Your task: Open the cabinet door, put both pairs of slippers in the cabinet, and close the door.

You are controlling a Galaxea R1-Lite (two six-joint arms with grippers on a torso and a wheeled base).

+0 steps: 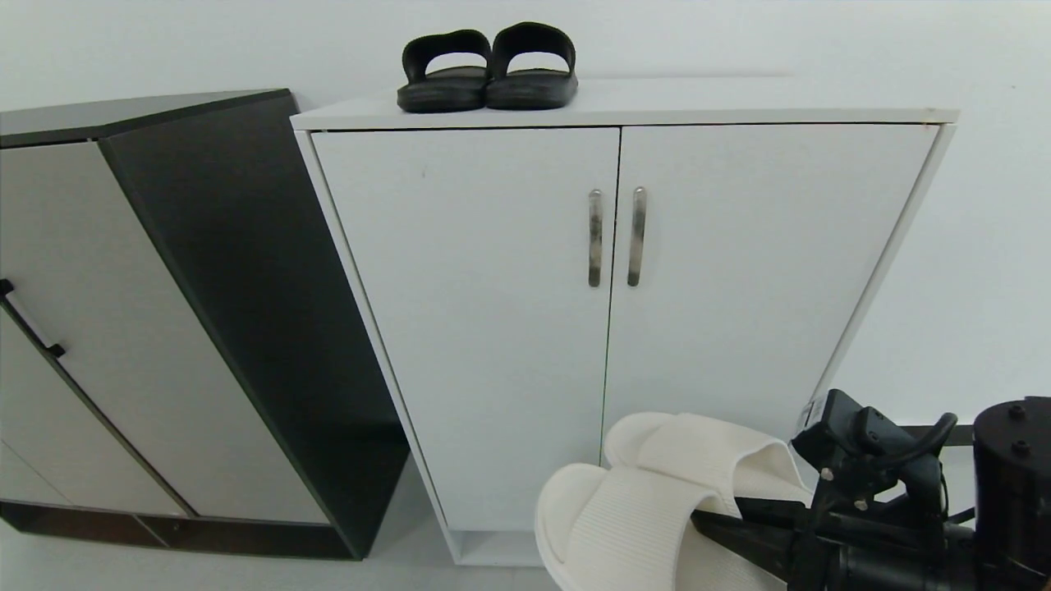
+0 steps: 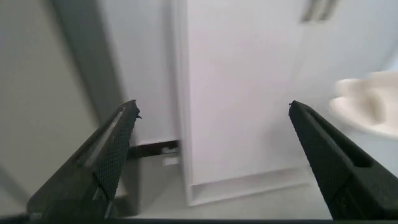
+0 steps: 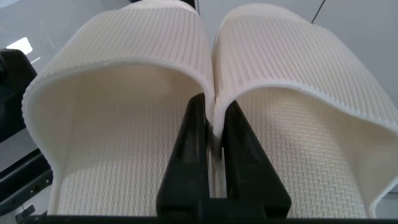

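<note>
Both doors of the white cabinet are shut, so opening, stowing and closing are all judged yet to be done. The black slippers are set on its top at twelve o'clock of the head view; the white slippers, at five o'clock, are pinched together by the right gripper, while the left gripper is held wide and empty

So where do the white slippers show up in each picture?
Head view: white slippers low, right of centre, in the right gripper.
Left wrist view: a pale toe beyond the open left gripper.
Right wrist view: both close up, pinched together.
Shared by head and left wrist: white cabinet's door handles.
</note>
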